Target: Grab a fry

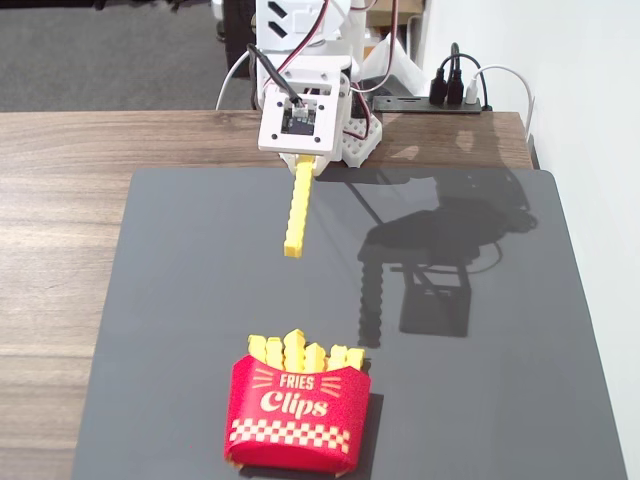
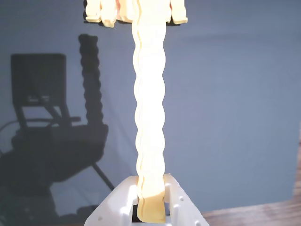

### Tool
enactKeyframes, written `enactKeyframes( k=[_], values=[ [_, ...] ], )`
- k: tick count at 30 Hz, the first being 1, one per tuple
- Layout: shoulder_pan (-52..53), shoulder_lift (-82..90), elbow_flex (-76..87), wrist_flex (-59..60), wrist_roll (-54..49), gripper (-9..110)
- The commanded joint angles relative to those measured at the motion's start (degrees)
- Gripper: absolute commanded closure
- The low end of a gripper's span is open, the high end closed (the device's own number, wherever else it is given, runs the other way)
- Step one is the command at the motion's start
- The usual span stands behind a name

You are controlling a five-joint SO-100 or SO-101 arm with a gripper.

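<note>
My white gripper (image 1: pixel 304 160) is shut on one end of a long yellow notched fry (image 1: pixel 297 212) and holds it out above the dark mat, pointing toward the carton. In the wrist view the fry (image 2: pixel 149 117) runs straight up from between my white fingers (image 2: pixel 151 197). The red "Fries Clips" carton (image 1: pixel 298 412) lies flat near the mat's front edge with several more yellow fries (image 1: pixel 300 350) sticking out of its top. Their tips show at the top of the wrist view (image 2: pixel 136 12).
A dark grey mat (image 1: pixel 180 300) covers the wooden table (image 1: pixel 60 200). The arm's base and cables (image 1: pixel 450 90) sit at the back. The arm's shadow (image 1: pixel 440 250) falls on the mat's right half.
</note>
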Motion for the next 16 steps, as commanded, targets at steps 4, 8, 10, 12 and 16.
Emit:
enactKeyframes(
  k=[4, 8, 10, 12, 16],
  values=[
    [-0.6, -1.8, -3.6, 0.0, -0.7, 99],
    [-0.4, -2.4, -3.6, -0.6, -1.1, 99],
    [-0.2, -3.2, -3.6, -1.4, -1.2, 99],
    [-0.1, -3.9, -3.6, -1.8, -1.2, 99],
    [-0.4, -4.0, -3.2, -2.2, -1.2, 99]
  ],
)
